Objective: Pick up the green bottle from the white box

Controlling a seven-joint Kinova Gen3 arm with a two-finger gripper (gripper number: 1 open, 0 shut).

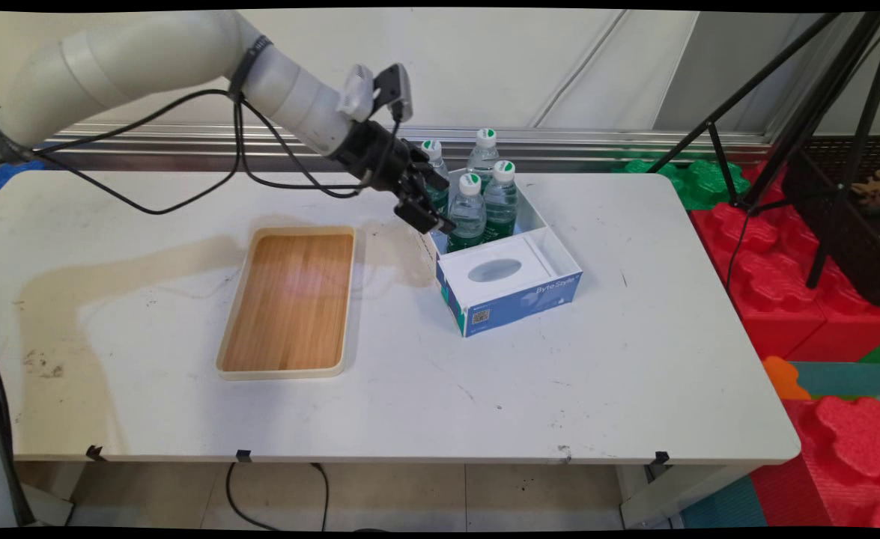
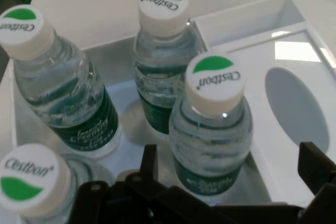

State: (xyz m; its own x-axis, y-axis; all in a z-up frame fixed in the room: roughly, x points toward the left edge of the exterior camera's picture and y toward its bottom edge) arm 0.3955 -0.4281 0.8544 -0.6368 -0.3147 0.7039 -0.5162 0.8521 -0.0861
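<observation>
White table (image 1: pixel 410 389) carrying wooden tray (image 1: pixel 290 299) and box (image 1: pixel 511 288) of four Cestbon water bottles. Hovering gripper (image 2: pixel 231 169), fingers spread, straddling nearest bottle (image 2: pixel 212 129); not yet pinching.
</observation>
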